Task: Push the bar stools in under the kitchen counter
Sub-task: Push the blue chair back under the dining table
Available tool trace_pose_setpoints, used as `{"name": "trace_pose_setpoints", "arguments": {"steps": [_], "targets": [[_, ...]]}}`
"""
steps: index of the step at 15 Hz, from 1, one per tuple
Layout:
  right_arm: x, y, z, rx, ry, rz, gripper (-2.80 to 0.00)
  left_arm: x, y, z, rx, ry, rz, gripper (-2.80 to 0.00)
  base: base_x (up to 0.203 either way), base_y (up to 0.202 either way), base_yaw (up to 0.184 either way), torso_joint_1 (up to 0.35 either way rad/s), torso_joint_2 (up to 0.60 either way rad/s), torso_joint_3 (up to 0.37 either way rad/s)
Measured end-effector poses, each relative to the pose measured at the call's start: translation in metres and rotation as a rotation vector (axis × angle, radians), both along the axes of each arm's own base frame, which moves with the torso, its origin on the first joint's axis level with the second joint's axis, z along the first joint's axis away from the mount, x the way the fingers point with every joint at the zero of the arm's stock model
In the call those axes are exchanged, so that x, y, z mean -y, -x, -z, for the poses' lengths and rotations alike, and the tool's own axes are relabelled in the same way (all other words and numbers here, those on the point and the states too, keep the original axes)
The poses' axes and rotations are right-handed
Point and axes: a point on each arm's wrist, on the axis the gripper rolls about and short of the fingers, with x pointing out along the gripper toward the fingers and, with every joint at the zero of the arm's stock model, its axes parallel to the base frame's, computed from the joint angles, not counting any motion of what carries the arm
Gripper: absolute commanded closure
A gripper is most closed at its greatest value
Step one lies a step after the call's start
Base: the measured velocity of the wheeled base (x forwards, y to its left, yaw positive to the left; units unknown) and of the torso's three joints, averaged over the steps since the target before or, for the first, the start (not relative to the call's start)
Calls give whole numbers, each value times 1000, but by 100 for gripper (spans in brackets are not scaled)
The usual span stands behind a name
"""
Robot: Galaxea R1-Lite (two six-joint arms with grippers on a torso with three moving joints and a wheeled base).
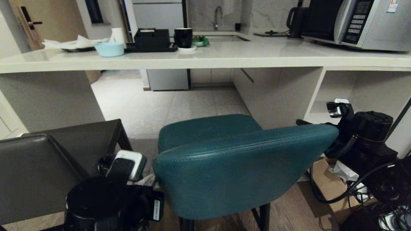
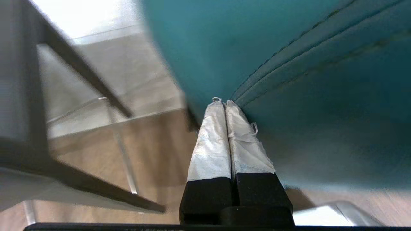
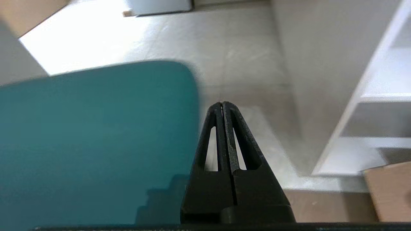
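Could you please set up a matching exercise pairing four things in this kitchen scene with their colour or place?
Things:
1. stool with curved back
2. stool with square seat
3. small bowl
4. microwave

Descriptions:
A. pale blue, on the counter, towards its left end
B. teal, in the middle, in front of the counter
C. silver, at the counter's right end
D. dark grey, on the left, by the left claw

Pairs: 1-B, 2-D, 3-A, 4-C
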Motion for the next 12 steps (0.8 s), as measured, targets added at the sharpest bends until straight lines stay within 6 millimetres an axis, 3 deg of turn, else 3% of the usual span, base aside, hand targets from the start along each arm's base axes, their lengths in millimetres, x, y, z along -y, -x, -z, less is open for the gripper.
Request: {"name": "trace_pose_setpoints", "arguments": {"steps": [9,12], "targets": [[-10,52,-4,-26,5,-89,0,-4,-23,-3,13,3,-95,0,0,0,0,0,0,0],[-10,55,-7,-17,1,-99,0,-1,-24,-4,17,14,-84,0,0,0,0,0,0,0]]}}
